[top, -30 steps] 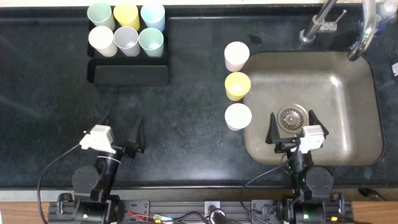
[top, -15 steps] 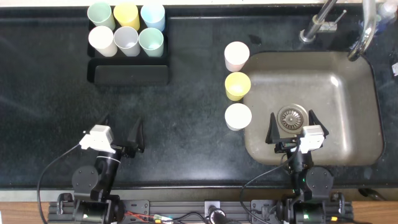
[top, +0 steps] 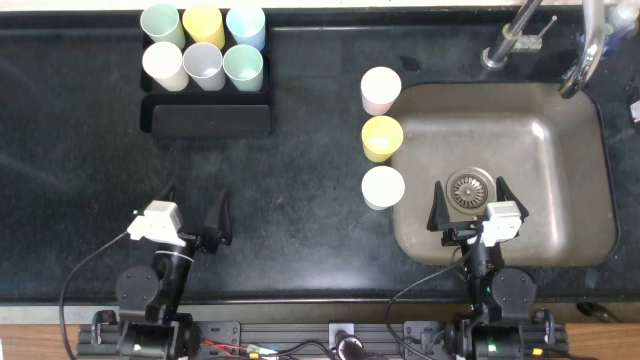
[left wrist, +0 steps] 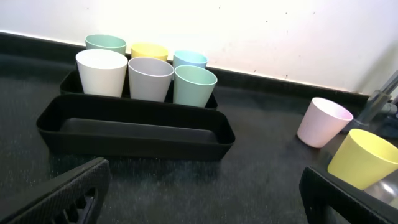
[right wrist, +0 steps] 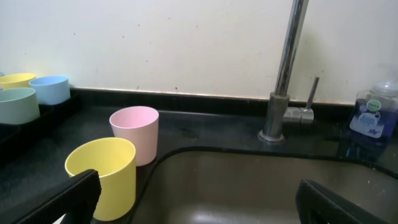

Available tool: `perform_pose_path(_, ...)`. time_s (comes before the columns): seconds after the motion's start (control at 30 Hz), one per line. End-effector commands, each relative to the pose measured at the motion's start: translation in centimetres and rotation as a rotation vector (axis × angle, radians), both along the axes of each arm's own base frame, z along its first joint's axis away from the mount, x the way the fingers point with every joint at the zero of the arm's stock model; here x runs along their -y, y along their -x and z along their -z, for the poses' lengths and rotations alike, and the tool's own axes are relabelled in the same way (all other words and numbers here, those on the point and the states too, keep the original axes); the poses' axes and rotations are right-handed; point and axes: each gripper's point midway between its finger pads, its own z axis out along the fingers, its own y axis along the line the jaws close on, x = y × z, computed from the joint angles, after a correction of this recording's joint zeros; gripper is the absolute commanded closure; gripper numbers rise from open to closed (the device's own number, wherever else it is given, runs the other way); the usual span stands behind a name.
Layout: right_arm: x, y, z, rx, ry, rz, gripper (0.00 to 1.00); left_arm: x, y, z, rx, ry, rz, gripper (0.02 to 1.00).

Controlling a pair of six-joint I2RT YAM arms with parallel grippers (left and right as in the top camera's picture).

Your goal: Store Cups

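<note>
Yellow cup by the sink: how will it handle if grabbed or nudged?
Likely light and stiff: the yellow cup looks empty and thin-walled. Its tapered wall may slip under a pinch. It stands upright at the sink edge, so a nudge could tip it in.

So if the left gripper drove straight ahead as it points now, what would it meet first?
Probably the white wall behind the counter; the left gripper points nearly level, well above the tray, with nothing standing between, though depth is unclear.

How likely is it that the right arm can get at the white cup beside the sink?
Probably yes: the right gripper is open over the sink, and nothing stands between it and the nearby white cup.
</note>
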Motion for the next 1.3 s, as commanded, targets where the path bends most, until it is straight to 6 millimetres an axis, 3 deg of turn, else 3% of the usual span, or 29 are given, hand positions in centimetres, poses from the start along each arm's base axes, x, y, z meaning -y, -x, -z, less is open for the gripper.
perform_pose_path(0.03, 0.0, 0.0, 0.3, 0.002, -0.003, -0.001, 0.005, -0.2, 0.4, -1.7, -0.005, 0.003, -0.009, 0.018)
perform_pose_path(0.27, 0.0, 0.0, 0.3, 0.002, -0.003, -0.001, 0.005, 0.1, 0.6, -3.8, -0.103, 0.083, -0.002, 0.018)
perform_pose_path(0.5, 0.0, 0.0, 0.3, 0.002, -0.003, -0.001, 0.005, 2.3, -2.1, -6.8, -0.223, 0.096, 0.091, 0.018)
perform_pose_path(0.7, 0.0, 0.0, 0.3, 0.002, -0.003, -0.001, 0.005, 7.3, -5.7, -9.0, -0.294, -0.025, 0.231, 0.018)
perform_pose_path(0.93, 0.0, 0.0, 0.3, 0.002, -0.003, -0.001, 0.005, 13.1, -9.8, -9.7, -0.443, -0.104, 0.340, 0.018)
perform_pose_path(1.2, 0.0, 0.0, 0.3, 0.002, -0.003, -0.001, 0.003, 15.3, -12.1, -9.8, -0.668, -0.219, 0.317, 0.018)
perform_pose_path(1.3, 0.0, 0.0, 0.3, 0.002, -0.003, -0.001, 0.005, 17.0, -13.1, -9.9, -0.700, -0.264, 0.349, 0.020)
